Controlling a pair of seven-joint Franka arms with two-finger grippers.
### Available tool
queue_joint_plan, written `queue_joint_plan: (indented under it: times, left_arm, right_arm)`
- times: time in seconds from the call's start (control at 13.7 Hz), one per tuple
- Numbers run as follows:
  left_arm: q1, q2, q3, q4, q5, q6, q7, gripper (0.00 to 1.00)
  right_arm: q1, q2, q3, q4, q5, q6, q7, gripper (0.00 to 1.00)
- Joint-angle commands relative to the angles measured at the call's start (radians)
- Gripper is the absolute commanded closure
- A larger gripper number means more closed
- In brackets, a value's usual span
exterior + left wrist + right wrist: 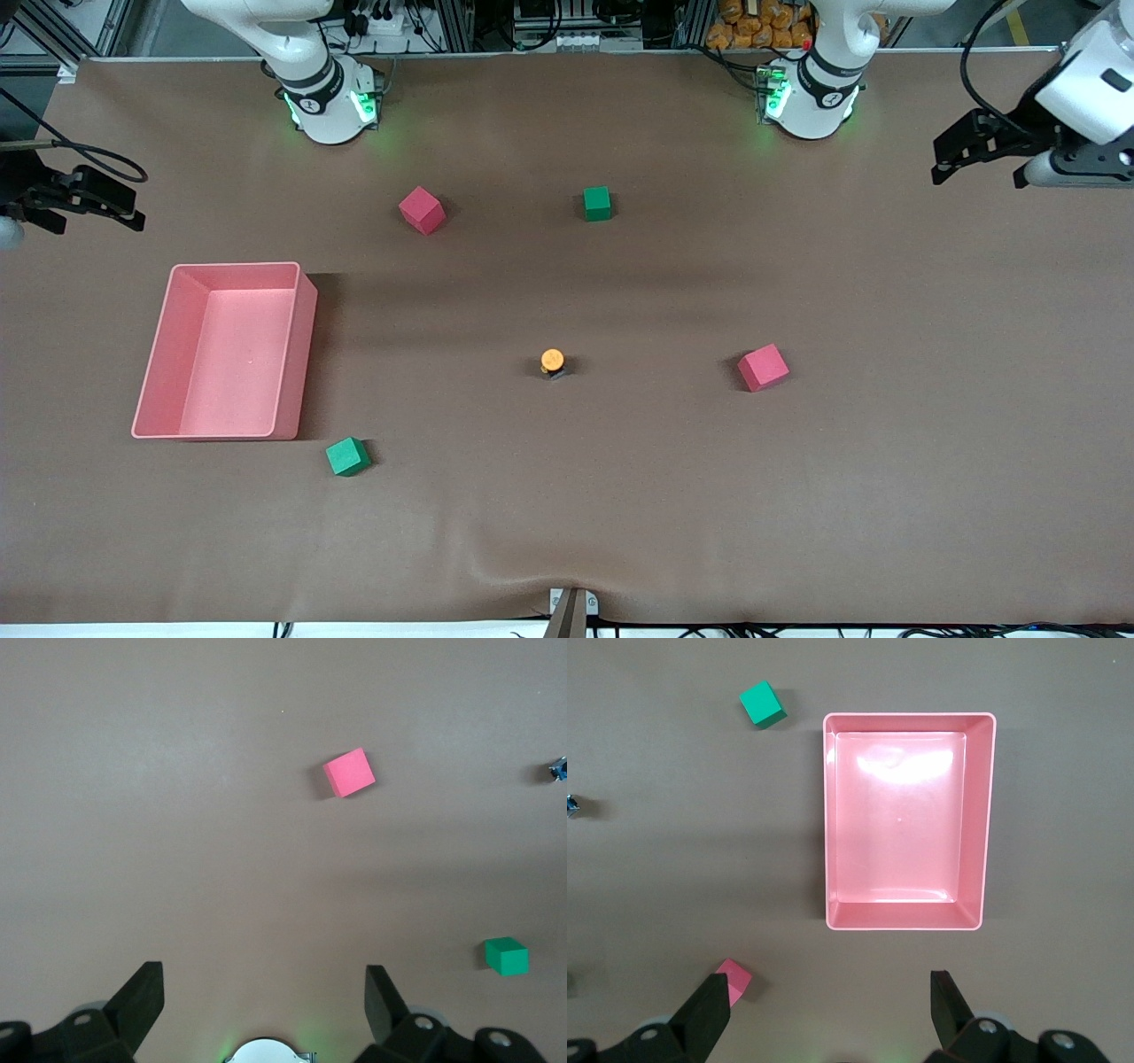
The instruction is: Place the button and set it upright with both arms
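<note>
Button [553, 361] lies mid-tabletop [620, 496], cap sideways; left hand [261, 997] and right hand [828, 1001] hover spread at their own table ends, so a careless pinch could shift this tiny piece.

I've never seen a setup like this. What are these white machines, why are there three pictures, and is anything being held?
The white machines are two jointed robot arms bolted along one edge of a brown table. The wide picture looks down from a camera facing them. The other two come from cameras on each arm's wrist, looking past its own black fingers.

The left gripper hangs over the table at the left arm's end; the right gripper hangs beside the empty pink plastic tray. Both are open and hold nothing.

On the table lie two red foam cubes, two green cubes, and a tiny push button with an orange cap near the middle, its cap sideways.
</note>
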Motion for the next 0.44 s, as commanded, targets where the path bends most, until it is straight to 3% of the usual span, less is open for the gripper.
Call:
queue_joint_plan:
  times: [0.0, 0.37]
  left_arm:
    - [0.057, -0.023, -0.042, -0.025, 0.013, 0.021, 0.019, 0.0]
    - [0.112, 0.002, -0.048, 0.002, -0.013, 0.021, 0.025, 0.0]
  right_arm:
    - [-0.016, 0.0, 0.015, 0.005, -0.005, 0.0, 0.012, 0.0]
    - [-0.016, 0.002, 0.015, 0.005, -0.006, -0.001, 0.012, 0.0]
